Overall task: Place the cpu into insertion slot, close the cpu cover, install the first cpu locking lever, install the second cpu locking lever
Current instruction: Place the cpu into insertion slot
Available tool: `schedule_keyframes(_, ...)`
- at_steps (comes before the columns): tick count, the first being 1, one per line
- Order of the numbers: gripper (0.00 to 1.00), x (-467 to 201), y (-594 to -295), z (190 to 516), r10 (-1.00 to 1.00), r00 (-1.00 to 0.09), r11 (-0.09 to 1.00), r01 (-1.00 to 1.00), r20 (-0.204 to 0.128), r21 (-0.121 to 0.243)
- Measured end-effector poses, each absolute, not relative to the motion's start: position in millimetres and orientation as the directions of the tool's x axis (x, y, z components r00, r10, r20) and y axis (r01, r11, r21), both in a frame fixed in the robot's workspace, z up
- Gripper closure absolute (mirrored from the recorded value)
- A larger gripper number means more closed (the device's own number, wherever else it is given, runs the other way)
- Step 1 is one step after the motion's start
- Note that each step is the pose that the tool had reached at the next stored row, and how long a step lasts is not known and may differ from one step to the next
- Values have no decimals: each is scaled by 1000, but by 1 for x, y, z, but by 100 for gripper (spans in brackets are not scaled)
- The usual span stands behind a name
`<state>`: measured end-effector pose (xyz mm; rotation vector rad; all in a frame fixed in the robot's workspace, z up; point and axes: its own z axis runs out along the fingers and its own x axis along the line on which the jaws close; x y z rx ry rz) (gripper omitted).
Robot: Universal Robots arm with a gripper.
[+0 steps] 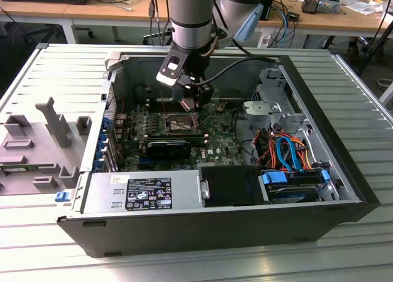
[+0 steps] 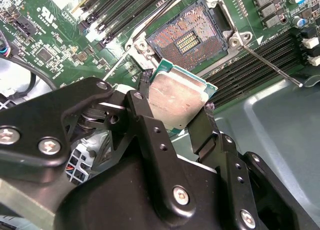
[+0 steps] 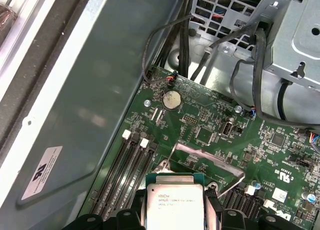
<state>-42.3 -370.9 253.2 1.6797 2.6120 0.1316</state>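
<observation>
**Chip held at the open socket**

A grey robot arm (image 1: 191, 18) descends from the upper centre of the exterior view into an open black desktop computer case (image 1: 215, 230). Its black two-fingered gripper (image 1: 192, 105) hangs over the green motherboard (image 1: 215, 144), a little left of that frame's centre.

In both wrist views the jaws are clamped on two opposite edges of the cpu (image 2: 177, 102) (image 3: 174, 206), a small flat square chip with a dull silver-grey metal top and a green rim. The chip is tilted and carried clear of the board.

The insertion slot (image 2: 192, 37) (image 1: 175, 123), a square dark socket recess with a silver metal rim, lies uncovered just beside the chip, with its field of contacts exposed.

A thin silver wire locking lever (image 2: 272, 64) is swung out across the long black memory slots (image 2: 250, 75).

In the first wrist view the cpu cover (image 3: 210, 161), a thin silver metal frame plate, shows just past the chip. Whether it stands upright cannot be told.
</observation>
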Motion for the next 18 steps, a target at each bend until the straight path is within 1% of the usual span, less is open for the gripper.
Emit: schedule_keyframes(18,45,-42,-371,253,917,-398,395,914,18,89)
